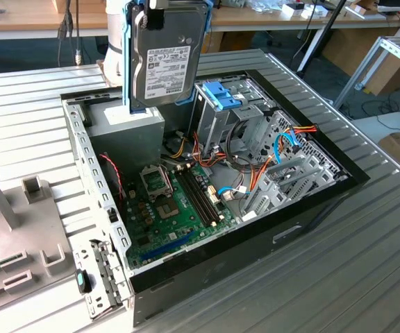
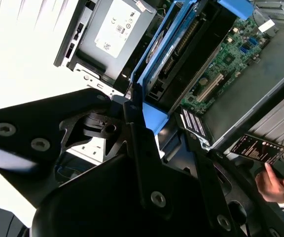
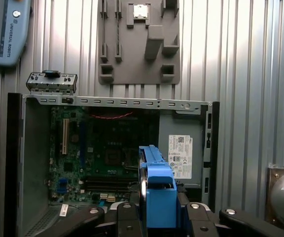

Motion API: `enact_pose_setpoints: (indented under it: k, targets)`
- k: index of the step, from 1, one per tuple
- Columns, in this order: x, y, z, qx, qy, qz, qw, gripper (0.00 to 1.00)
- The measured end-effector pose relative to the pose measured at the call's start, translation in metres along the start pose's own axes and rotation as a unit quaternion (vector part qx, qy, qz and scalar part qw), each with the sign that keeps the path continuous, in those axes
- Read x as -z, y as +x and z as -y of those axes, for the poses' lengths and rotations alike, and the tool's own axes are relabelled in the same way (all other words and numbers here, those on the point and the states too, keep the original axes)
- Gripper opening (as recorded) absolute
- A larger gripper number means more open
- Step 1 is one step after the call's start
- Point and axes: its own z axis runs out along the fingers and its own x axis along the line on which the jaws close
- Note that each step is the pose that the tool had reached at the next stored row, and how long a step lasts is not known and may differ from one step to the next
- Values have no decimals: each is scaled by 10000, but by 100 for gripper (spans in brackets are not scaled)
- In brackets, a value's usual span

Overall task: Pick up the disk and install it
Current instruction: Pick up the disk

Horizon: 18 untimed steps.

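The end effector is clamped on the disk, held upright above the open computer case.

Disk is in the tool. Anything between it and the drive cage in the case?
Nothing visible does. In the exterior view the disk, upright in the tool, hangs over the open case, to the exterior view's left of the drive cage, open air between. Cables lie in front of the cage.
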Motion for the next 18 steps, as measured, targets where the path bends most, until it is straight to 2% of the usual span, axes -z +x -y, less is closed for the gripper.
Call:
enact_pose_setpoints:
  k: [2, 7, 11, 18]
  targets:
    - [0, 48, 5, 0, 1, 1, 10000, 36]
    - [0, 51, 23, 0, 0, 0, 10000, 36]
    - [0, 53, 98, 0, 0, 0, 10000, 36]
    - [1, 60, 302, 0, 0, 0, 10000, 36]
